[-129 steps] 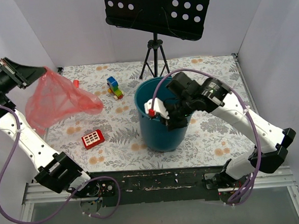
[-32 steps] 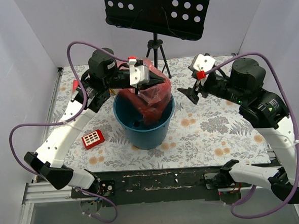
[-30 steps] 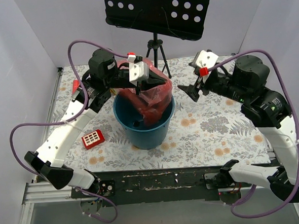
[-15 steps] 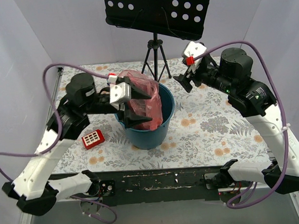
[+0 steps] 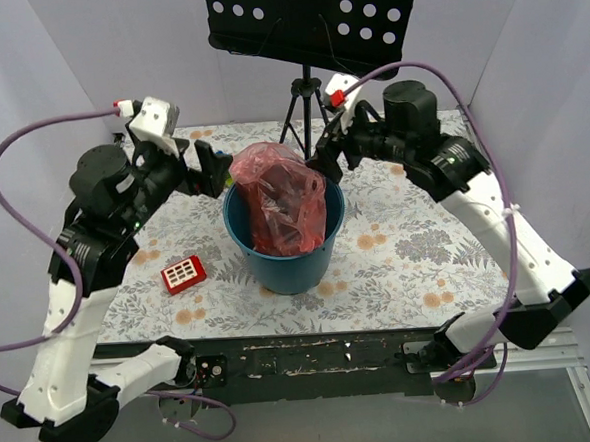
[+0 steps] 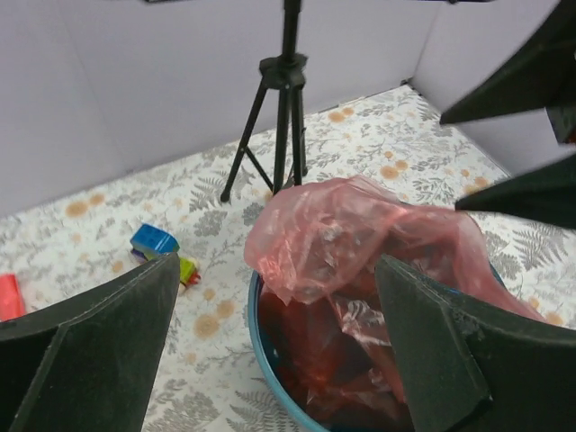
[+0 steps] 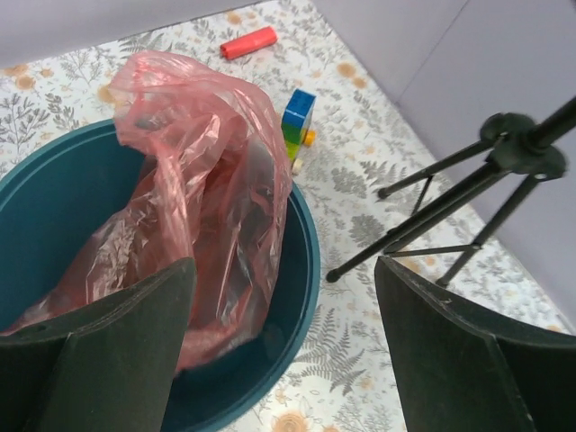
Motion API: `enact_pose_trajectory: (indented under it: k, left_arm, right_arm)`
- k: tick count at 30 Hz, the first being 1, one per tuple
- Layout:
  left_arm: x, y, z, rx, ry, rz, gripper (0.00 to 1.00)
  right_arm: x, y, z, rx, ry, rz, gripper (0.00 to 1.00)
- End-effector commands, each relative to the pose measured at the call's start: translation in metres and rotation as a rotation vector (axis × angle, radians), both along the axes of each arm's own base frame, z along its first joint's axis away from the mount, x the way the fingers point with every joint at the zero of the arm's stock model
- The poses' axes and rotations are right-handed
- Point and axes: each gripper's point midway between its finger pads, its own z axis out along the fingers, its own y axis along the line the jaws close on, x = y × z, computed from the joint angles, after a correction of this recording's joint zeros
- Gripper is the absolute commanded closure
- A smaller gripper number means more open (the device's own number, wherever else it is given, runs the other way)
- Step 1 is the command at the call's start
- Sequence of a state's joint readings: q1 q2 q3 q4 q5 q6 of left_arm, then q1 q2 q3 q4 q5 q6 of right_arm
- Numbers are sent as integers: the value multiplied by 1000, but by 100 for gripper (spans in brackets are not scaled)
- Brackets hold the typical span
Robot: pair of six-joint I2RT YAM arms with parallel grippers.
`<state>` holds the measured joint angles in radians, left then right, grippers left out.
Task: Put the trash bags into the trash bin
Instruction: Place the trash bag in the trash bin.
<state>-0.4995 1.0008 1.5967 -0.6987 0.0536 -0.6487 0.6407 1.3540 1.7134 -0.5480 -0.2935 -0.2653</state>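
The red-pink trash bag point(image 5: 279, 197) stands crumpled in the teal trash bin point(image 5: 300, 273), its top bulging above the rim. Nothing holds it. My left gripper point(image 5: 215, 174) hovers open just left of the bin's rim, apart from the bag. In the left wrist view the bag point(image 6: 360, 225) and the bin point(image 6: 259, 335) lie beyond the open left gripper point(image 6: 277, 270). My right gripper point(image 5: 327, 151) hangs open over the bin's far right rim. The right wrist view looks down on the bag point(image 7: 198, 162) in the bin point(image 7: 54, 198) past the open right gripper point(image 7: 283, 265).
A black music stand on a tripod point(image 5: 306, 110) rises just behind the bin. A red block with white squares point(image 5: 183, 274) lies left of the bin. A small coloured toy point(image 7: 297, 117) and a red cylinder point(image 7: 249, 42) lie at the back left.
My left gripper opened, let go of the bag and drew back to the left of the bin. My right gripper swung left to the bin's far rim. The bag stays in the bin.
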Motion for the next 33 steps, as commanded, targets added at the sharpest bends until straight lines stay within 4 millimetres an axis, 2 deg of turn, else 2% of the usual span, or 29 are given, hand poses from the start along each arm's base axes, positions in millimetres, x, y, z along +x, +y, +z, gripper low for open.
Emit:
enact_pose_trajectory:
  k: [1,2,3,6,9,12,14,16,18,22,28,30,32,33]
  left_arm:
    - [34,4,-11,-162,167,106,12]
    - [44,8,-15,-193,202,123,14]
    - [52,16,-10,-235,222,151,15]
    - [70,46,-9,-287,318,243,18]
    - [63,54,-18,-315,400,216,21]
    - [45,45,-26,-332,446,133,28]
    - [31,31,-33,-348,490,36,35]
    - [17,18,-37,-376,536,-61,36]
    - [2,6,-39,-391,560,-155,36]
    - [-6,9,-49,-388,554,-136,35]
    - [-11,15,-51,-377,501,-109,35]
    - [-12,16,-52,-375,490,-113,36]
    - [-15,16,-50,-364,461,-132,37]
    - [-18,16,-47,-358,442,-145,38]
  right_arm:
    - [8,16,8,56,48,28,12]
    - [7,20,3,57,79,49,13]
    - [1,26,2,70,107,95,13]
    - [-26,37,7,123,166,230,14]
    - [-41,40,9,147,181,300,15]
    - [-47,44,1,128,213,329,19]
    - [-52,47,-9,111,250,358,21]
    - [-59,51,-16,106,278,397,21]
    - [-65,55,-23,92,301,420,17]
    - [-60,59,-34,53,274,370,17]
    - [-30,58,-47,-13,198,211,24]
    - [-29,63,-48,-21,206,222,46]
    - [-33,71,-40,-15,220,238,98]
    - [-37,77,-35,-3,229,258,99]
